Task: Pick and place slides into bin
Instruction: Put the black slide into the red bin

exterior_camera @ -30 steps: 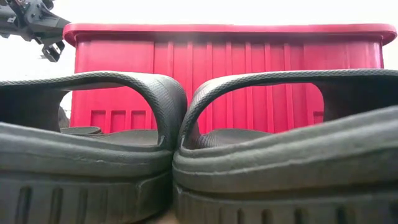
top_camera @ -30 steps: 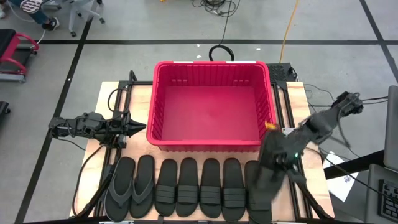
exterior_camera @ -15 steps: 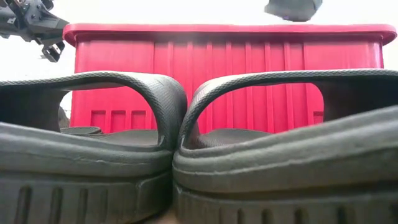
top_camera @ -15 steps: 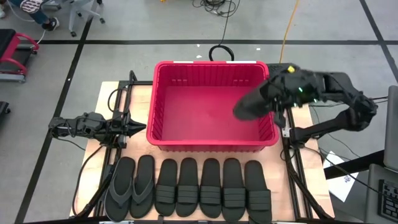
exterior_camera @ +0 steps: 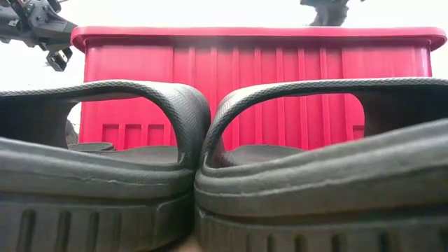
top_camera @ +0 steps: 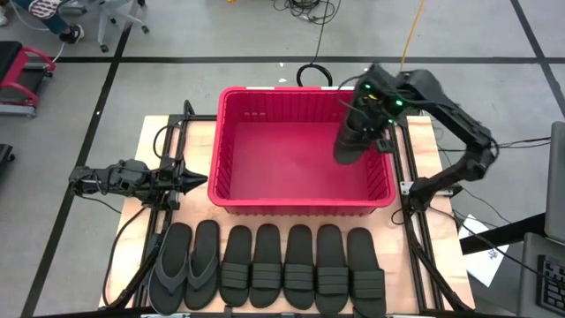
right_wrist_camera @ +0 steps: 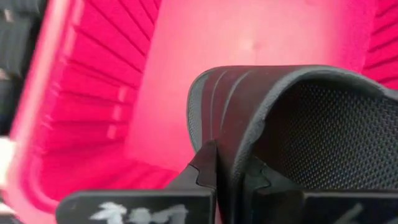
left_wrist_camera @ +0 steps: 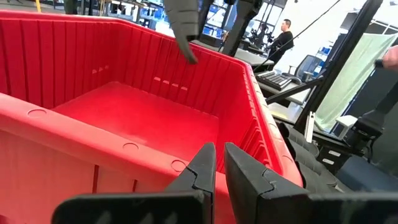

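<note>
Slides lay in a row on the table from above: seven sandals (top_camera: 265,267) well below the right gripper (top_camera: 353,132), which hung over the red bin (top_camera: 231,146) with one black slide (top_camera: 346,144) pinched by its band, dangling toe-down inside the tub's far right corner. The left gripper (top_camera: 196,181) waited just off the bin's left wall, fingers together, holding nothing.

Down at table height, two slides (exterior_camera: 210,168) filled the foreground, their arched bands standing up on their own — rubber, springy, light by the look of it, and that band seemed the natural place to take hold. The right arm showed only above the bin's rim.

The left wrist camera looked past closed fingers (left_wrist_camera: 200,167) into the bare bin floor, the carried slide (left_wrist_camera: 183,25) hanging beyond.

The right wrist camera showed fingers (right_wrist_camera: 208,163) clamped on the band's edge, the bin floor beneath.
</note>
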{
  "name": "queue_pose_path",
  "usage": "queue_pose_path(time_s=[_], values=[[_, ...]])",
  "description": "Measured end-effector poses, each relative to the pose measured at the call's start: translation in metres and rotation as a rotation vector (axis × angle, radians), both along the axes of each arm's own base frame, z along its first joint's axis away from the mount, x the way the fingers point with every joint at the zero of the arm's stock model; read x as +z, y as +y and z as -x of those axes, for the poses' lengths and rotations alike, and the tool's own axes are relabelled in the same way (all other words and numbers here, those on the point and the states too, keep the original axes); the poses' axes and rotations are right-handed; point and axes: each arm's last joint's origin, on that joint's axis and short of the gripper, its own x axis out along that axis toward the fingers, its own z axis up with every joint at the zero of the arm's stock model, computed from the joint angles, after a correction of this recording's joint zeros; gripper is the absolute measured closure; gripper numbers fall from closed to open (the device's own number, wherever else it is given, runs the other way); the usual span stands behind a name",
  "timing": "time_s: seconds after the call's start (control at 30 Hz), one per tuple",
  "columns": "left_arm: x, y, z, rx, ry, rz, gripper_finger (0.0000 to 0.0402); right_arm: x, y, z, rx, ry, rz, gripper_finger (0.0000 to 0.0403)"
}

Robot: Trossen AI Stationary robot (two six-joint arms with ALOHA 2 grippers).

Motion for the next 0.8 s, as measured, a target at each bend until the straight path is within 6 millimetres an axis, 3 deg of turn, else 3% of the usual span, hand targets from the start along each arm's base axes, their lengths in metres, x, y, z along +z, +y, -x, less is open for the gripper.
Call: queue_pose_path(time_s=[0.2,0.4,0.8], values=[[0.000,0.000,0.000,0.002,-0.002,0.017,0.0371,-0.035,-0.030,-0.029,0.048,0.075,-0.099,0.0399],[0.000,0.000,0.000,0.003,-0.002,0.026,0.0371,-0.067,-0.038,-0.042,0.082,0.146,-0.191,0.0399],[-0.001,0.000,0.000,0.015,0.014,0.014,0.0371,-0.143,-0.031,-0.020,0.105,0.341,-0.378,0.0399]])
